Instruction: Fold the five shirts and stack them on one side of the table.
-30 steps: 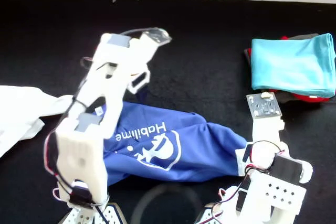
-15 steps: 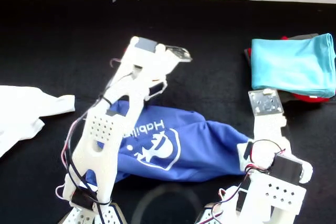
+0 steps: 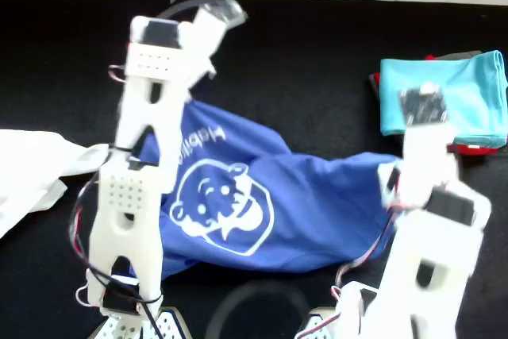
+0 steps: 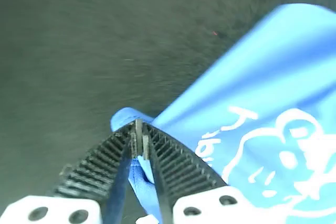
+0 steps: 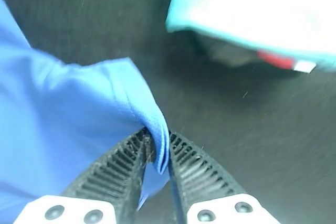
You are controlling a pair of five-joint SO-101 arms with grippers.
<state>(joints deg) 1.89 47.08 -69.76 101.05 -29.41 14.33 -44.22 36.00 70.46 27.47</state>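
- Table (image 3: 317,45), black, seen from above, with two white arms rising from the bottom of the frame.
- blue shirt (image 3: 317,212) with a white cartoon-face print, spread across the centre of the table; it is held at two edges.
- left gripper (image 4: 139,132) clamped on the blue shirt's edge, at the shirt's upper left in the high view; a fold of fabric sits between its ribbed fingers (image 4: 173,161).
- right gripper (image 5: 156,148) clamped on the shirt's right-hand edge; blue cloth is pinched between its ribbed fingers (image 5: 197,169).
- stack (image 3: 444,97) of folded shirts at the upper right of the high view; turquoise on top, red and grey beneath; near the blue shirt's right end.
- white shirt (image 3: 32,172), crumpled, at the left edge of the high view.
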